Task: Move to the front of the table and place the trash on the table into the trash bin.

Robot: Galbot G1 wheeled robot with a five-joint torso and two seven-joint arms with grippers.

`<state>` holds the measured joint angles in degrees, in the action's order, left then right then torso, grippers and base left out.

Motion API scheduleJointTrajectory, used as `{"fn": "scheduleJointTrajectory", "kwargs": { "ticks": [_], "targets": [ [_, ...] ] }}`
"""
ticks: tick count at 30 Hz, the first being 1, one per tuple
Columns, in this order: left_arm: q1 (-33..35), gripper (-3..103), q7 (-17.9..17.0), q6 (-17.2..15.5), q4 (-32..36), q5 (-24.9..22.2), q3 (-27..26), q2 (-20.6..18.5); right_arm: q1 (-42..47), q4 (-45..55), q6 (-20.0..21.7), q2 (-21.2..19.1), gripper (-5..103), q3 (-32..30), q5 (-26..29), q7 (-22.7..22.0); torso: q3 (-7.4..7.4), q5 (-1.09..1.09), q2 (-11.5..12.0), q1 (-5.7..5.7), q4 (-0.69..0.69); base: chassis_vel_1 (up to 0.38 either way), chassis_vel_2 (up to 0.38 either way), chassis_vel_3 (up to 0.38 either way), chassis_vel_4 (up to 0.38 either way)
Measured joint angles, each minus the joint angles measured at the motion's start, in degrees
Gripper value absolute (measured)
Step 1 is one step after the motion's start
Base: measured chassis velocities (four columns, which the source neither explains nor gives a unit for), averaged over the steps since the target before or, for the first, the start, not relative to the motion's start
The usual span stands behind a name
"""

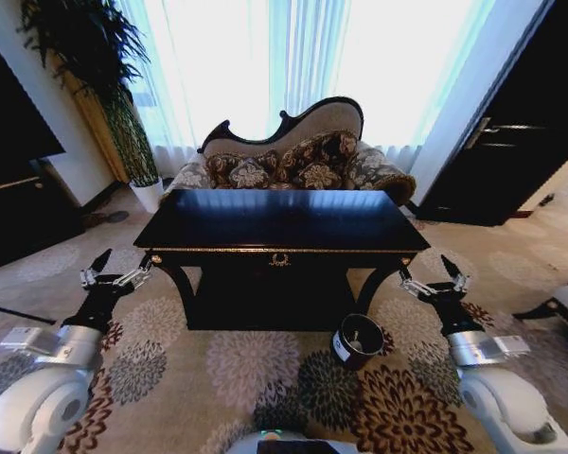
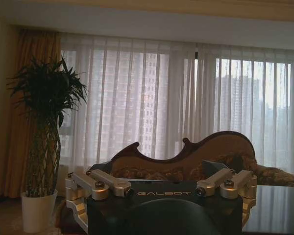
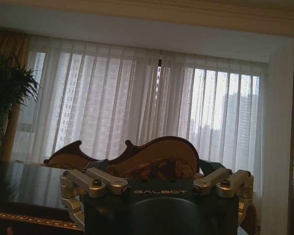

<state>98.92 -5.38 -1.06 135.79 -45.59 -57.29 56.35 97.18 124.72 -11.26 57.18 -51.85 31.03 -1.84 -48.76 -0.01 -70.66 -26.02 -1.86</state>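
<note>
Bare glossy bench, bin below its front edge

The bench [image 1: 282, 219] stands at 12 o'clock; the trash bin [image 1: 357, 340] sits on the carpet at 1 o'clock (open top showing), left gripper [image 1: 115, 270] and right gripper [image 1: 434, 278] flanking, jaws wide.

The table [image 1: 280, 219] top lies bare (sofa [image 1: 293, 161] behind), trash bin [image 1: 357, 340] at its front.

Sofa [image 1: 293, 161] lower half hidden behind table [image 1: 280, 222]; plant [image 1: 85, 57] top cut off by edge.
</note>
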Motion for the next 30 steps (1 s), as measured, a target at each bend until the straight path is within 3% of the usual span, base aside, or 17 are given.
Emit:
{"fn": "scheduleJointTrajectory", "kwargs": {
  "ticks": [30],
  "targets": [
    [0.0, 100, 0.0, 0.0, 0.0, 0.0, 0.0, 0.0, 0.0, 0.0, 0.0, 0.0, 100, 0.0, 0.0, 0.0, 0.01, -0.01, 0.0, 0.02, 0.00, 0.174, -0.169, -0.177, 0.177]
  ]
}}
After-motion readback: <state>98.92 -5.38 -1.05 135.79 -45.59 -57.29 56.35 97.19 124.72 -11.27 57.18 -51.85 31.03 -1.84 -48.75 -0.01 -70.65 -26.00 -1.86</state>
